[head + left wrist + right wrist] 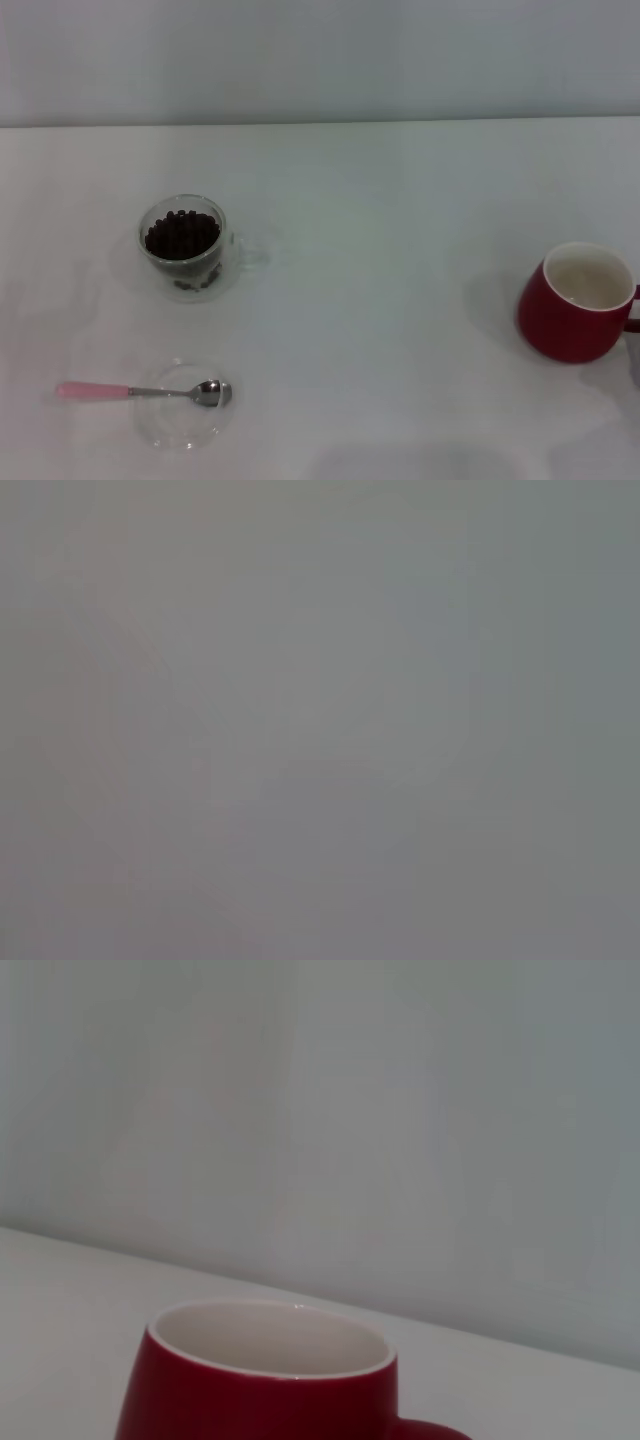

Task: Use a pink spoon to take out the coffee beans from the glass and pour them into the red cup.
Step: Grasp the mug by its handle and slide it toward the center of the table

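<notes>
The glass (186, 245) stands at the left middle of the table, filled with dark coffee beans (182, 234); its clear handle points right. Nearer to me lies the pink spoon (140, 391), its metal bowl resting on a flat clear saucer (182, 414) and its pink handle pointing left. The red cup (577, 301) sits upright at the far right, white inside and with nothing in it; the right wrist view shows it close up (262, 1380). A grey sliver of my right gripper (636, 362) shows at the frame's edge beside the cup's handle. My left gripper is out of view.
The white table (380, 220) runs back to a pale wall. The left wrist view shows only a blank grey surface.
</notes>
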Tool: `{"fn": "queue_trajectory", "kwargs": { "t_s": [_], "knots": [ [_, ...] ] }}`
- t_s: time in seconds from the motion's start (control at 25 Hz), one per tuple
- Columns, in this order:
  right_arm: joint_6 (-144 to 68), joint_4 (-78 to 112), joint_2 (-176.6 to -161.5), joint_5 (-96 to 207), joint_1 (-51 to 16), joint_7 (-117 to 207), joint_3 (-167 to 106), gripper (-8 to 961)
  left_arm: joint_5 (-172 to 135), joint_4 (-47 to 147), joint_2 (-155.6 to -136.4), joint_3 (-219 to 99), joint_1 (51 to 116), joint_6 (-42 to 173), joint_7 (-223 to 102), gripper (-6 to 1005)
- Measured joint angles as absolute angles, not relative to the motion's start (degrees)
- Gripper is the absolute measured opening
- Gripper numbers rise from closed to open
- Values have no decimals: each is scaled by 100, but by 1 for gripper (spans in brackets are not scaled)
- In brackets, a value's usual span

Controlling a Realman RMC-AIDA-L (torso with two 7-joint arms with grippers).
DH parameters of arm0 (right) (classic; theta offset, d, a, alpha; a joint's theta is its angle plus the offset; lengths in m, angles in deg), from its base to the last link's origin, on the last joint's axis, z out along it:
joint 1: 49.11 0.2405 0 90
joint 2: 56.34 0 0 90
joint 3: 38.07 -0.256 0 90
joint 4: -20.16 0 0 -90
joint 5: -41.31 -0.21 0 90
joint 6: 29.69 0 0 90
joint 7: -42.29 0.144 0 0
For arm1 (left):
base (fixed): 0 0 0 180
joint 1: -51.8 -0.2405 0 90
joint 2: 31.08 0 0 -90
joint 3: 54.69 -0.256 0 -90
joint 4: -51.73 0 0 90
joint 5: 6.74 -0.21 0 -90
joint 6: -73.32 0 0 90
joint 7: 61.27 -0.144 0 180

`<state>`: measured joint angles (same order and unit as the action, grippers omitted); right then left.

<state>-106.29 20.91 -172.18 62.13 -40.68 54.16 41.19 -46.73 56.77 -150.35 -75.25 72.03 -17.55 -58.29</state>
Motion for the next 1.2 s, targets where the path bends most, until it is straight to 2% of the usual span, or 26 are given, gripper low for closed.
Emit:
{"fn": "queue_trajectory", "kwargs": {
  "t_s": [0.04, 0.24, 1.2],
  "knots": [
    [-10631, 2083, -17218, 6213, -4061, 5420, 4134, 154, -4673, 5674, -15035, -7526, 7208, -1755, -5829, 888],
    [-10664, 2034, -17230, 6221, -4031, 5488, 4263, 142, -4673, 5666, -15034, -7525, 7209, -1755, -5829, 887],
    [-10468, 732, -17252, 6158, -3987, 6312, 6516, 138, -4635, 5667, -15044, -7507, 7064, -2142, -5829, 888]
  ]
}}
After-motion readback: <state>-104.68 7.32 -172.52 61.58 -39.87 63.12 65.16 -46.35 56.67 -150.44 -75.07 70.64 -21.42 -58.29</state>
